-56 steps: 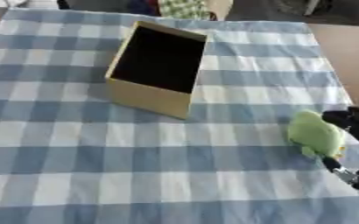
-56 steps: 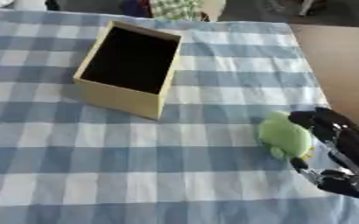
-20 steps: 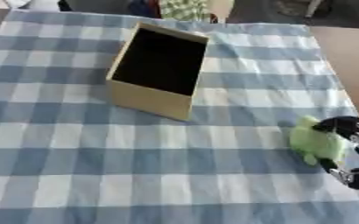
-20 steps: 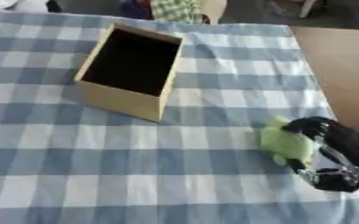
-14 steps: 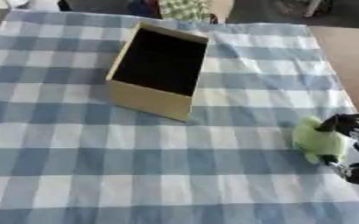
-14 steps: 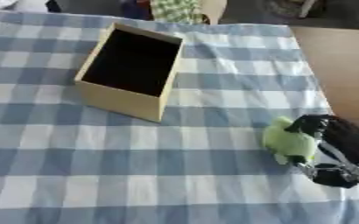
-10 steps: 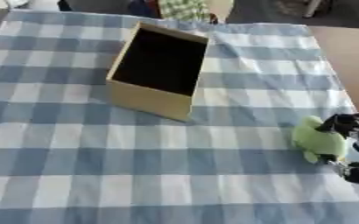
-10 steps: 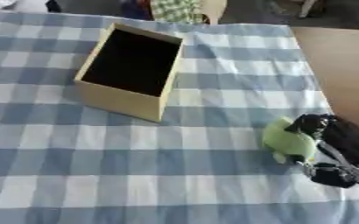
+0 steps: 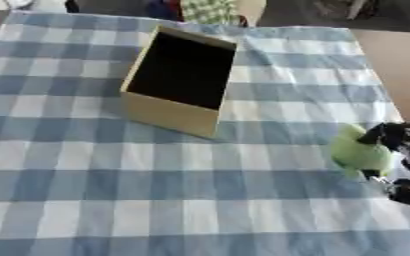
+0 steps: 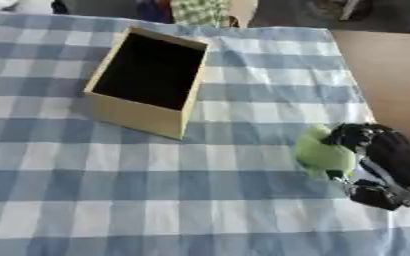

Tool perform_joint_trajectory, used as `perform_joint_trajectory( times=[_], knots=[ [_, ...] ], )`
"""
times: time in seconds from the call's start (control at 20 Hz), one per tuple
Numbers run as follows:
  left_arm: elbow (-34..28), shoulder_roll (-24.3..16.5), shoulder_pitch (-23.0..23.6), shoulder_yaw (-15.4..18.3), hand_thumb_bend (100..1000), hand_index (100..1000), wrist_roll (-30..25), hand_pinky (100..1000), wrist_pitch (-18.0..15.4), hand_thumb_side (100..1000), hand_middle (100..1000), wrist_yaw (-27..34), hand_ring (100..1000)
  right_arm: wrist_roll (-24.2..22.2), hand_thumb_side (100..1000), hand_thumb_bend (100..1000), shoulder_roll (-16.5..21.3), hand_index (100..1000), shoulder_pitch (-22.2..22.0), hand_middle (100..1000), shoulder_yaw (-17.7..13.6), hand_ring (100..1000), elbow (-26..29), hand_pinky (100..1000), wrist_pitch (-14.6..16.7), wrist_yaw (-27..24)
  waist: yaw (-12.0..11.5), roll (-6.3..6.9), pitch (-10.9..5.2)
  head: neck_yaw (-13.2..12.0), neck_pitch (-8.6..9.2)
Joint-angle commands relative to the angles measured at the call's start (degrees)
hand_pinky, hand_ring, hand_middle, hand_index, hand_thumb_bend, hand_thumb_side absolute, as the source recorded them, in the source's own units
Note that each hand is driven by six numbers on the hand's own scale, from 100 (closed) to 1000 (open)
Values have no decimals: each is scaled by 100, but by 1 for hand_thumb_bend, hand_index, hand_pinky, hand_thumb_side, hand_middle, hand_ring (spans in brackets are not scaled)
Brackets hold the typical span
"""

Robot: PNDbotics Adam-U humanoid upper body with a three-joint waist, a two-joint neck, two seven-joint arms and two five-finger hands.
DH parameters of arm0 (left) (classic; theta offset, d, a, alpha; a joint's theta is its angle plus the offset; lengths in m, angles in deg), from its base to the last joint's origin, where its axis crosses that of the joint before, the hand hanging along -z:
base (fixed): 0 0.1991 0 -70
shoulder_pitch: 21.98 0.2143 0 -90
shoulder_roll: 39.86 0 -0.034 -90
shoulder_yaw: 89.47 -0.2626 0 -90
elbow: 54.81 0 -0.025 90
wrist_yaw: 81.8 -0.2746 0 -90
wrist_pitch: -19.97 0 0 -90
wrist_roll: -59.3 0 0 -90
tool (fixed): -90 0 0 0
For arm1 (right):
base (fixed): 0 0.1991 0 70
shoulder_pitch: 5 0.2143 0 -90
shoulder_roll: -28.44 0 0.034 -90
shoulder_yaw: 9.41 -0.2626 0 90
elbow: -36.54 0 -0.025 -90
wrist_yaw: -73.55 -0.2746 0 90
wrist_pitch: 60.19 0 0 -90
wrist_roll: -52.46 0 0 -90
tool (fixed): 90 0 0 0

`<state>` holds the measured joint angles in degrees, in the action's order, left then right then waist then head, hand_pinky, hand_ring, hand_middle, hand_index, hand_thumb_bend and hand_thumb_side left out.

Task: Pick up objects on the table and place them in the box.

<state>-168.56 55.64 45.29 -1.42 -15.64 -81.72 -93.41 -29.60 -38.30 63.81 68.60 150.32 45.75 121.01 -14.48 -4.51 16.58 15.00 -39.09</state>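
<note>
The right hand (image 10: 379, 162) comes in from the right edge of the table, its black fingers (image 10: 352, 134) curled over the top of a pale green object (image 10: 320, 153) and its thumb (image 10: 371, 194) set below, nearer the front edge. The fingers are closed around that object, which sits at the right side of the blue-and-white checked cloth (image 10: 156, 200). Whether the object rests on the cloth or is raised off it cannot be told. Its form is rounded; no further detail can be made out.

The box (image 9: 180, 80) stands well apart from the hand, toward the far left of centre. It is an open, tan-walled rectangular box, dark inside, lying askew to the checks of the cloth. Nothing can be made out within its interior.

Bare tabletop (image 10: 383, 75) shows beyond the cloth's right edge. The left hand appears in neither view.
</note>
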Motion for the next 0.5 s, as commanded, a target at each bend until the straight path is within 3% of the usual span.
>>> perform_joint_trajectory(
  times=[0.05,0.5],
  knots=[
    [-84,-30,-79,15,100,615,-24,405,-10,732,791,9,749,119,100,100,247,550,36,287,-107,434,81,568,63,-78,8,7,-104,14,61],
    [-84,-35,-93,6,100,615,-47,406,-10,729,791,7,749,130,100,100,766,551,384,293,-163,435,81,566,274,-557,-9,-1,-150,31,51]
  ],
)
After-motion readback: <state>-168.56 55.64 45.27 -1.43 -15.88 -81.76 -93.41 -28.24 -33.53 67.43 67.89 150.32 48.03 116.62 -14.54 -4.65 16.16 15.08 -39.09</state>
